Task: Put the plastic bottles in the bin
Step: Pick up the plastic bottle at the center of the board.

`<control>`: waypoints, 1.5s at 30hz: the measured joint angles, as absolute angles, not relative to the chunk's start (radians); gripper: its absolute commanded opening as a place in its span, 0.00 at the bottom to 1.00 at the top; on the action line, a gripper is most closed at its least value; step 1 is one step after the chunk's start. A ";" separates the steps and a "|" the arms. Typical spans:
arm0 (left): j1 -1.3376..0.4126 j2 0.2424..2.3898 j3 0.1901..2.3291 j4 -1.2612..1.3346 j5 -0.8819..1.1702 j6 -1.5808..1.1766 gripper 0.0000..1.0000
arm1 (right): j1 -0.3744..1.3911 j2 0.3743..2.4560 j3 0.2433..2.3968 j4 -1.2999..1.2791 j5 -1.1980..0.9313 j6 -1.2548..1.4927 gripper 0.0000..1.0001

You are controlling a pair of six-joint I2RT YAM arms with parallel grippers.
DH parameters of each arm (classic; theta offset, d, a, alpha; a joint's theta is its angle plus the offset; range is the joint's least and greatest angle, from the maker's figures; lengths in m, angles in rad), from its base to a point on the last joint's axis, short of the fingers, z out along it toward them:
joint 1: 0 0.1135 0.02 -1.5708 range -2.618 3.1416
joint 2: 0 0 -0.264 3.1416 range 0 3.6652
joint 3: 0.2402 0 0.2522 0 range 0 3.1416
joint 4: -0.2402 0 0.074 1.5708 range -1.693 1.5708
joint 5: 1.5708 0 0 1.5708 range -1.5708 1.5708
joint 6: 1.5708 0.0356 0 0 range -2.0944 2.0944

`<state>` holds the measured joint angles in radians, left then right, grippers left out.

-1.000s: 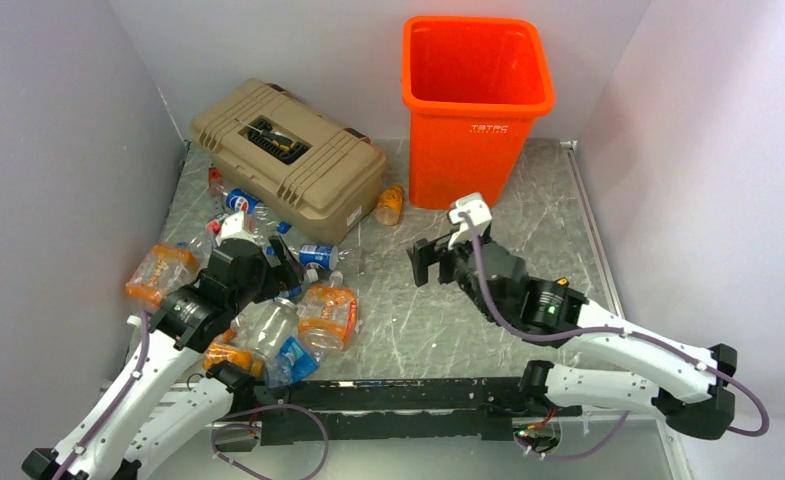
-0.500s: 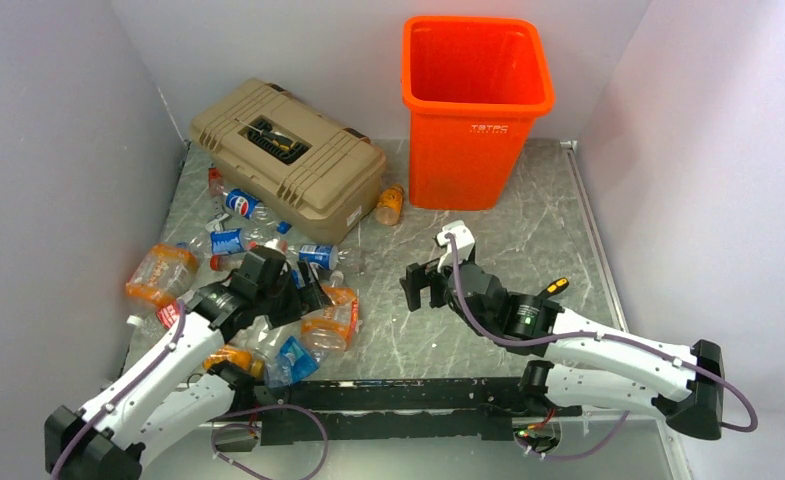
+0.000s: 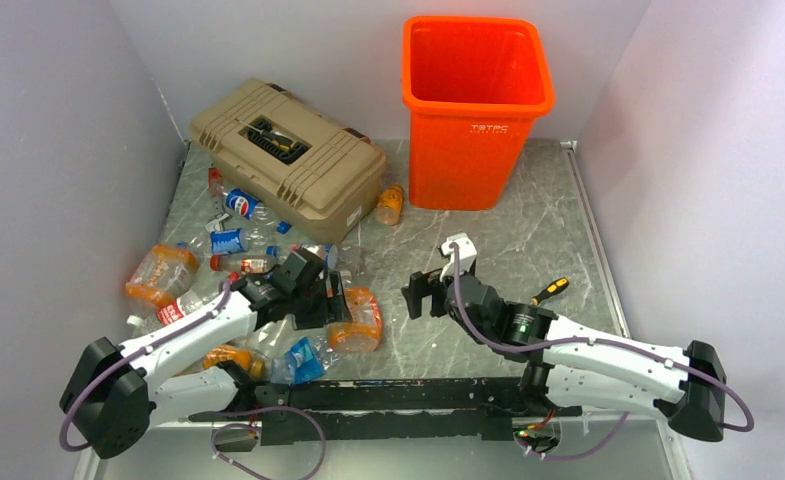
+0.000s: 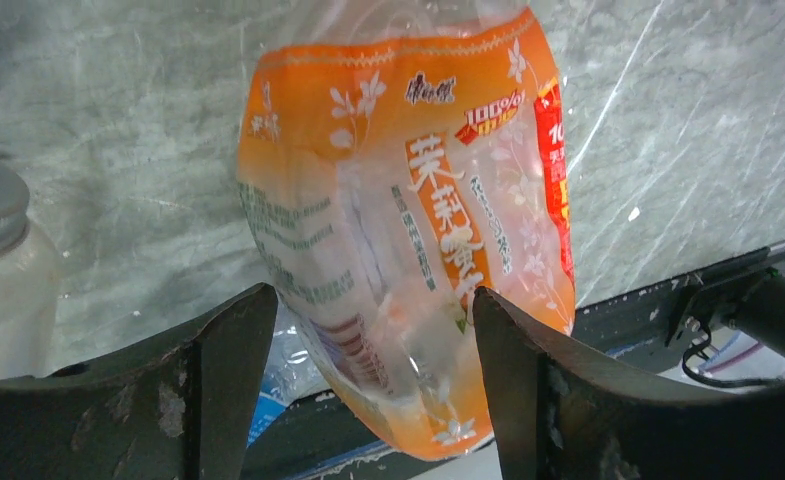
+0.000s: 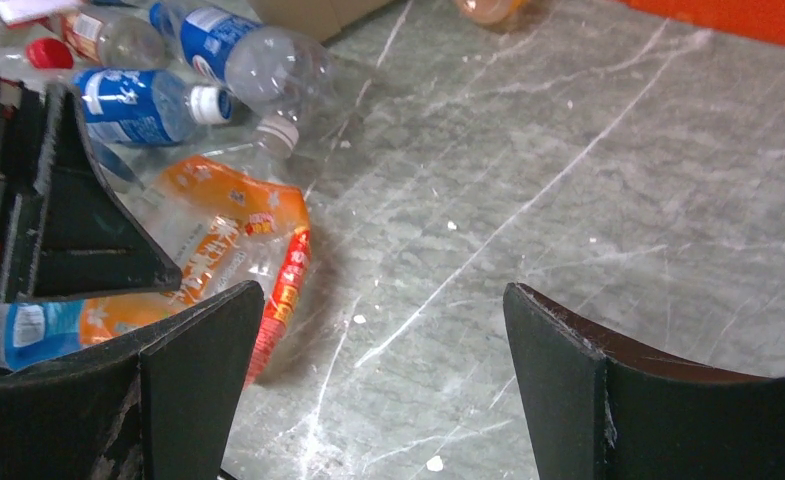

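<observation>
The left pincer (image 4: pixel 373 295) stands low over the table (image 5: pixel 568 150) with its fingers open above a squashed orange-labelled bottle (image 4: pixel 408 180). The fingers are not yet down against its sides, so they do not grip it. The right pincer (image 5: pixel 380 300) is spread wide with nothing in it, hanging over bare table just beside that same bottle.

The bin (image 3: pixel 468 160) stands upright at the far edge, to the right of the toolbox (image 3: pixel 288 155) and well apart from both pincers. No bottle shows inside it.

The first risk is the hold itself. The bottle is thin and already crumpled, with a slick label, so it may cave in further under the fingers and slide out on the lift. The fingers also sit near one end, with most of the body reaching past their tips. That weight may make the bottle droop or twist loose on the way.

The second risk is the right arm, which lies close to the straight way to the bin. A direct swing could knock the two arms together or brush the bottle free.

Third, the bin is tall. A carry that is too low would hit its wall or rim and drop the bottle outside.

Last, the blue-labelled bottles (image 5: pixel 228 45) lie close by and might be nudged or dragged along
</observation>
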<state>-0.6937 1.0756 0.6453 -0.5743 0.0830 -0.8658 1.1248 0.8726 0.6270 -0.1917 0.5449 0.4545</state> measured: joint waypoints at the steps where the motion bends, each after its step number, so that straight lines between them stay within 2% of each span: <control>1: -0.700 1.085 0.645 -0.568 0.077 -0.866 0.76 | 1.125 0.876 0.611 -0.176 0.548 0.461 0.94; 5: -0.702 1.104 0.640 -0.527 0.049 -0.871 0.76 | 1.102 0.881 0.499 -0.099 0.545 0.507 0.94; 8: -0.702 1.110 0.629 -0.495 0.037 -0.873 0.80 | 1.024 0.879 0.416 -0.046 0.474 0.547 0.94; 14: -0.702 1.143 0.611 -0.417 0.041 -0.873 0.84 | 0.918 0.897 0.387 0.050 0.313 0.604 0.93; 24: -0.702 1.159 0.551 -0.291 0.090 -0.868 0.76 | 0.903 1.121 0.386 0.212 0.133 0.671 0.91; 27: -0.702 1.116 0.529 -0.260 0.093 -0.859 0.74 | 0.903 1.133 0.386 0.214 0.117 0.680 0.91; 32: -0.702 1.003 0.476 -0.182 0.095 -0.848 0.64 | 0.903 1.060 0.386 0.202 0.124 0.678 0.92; 35: -0.702 0.937 0.441 -0.142 0.099 -0.840 0.62 | 0.901 0.968 0.389 0.162 0.138 0.663 0.93; 40: -0.702 0.921 0.432 -0.104 0.098 -0.823 0.66 | 0.887 0.819 0.425 0.088 0.175 0.628 0.95; 45: -0.702 1.014 0.452 -0.094 0.109 -0.805 0.71 | 0.804 0.728 0.445 0.077 0.125 0.650 0.97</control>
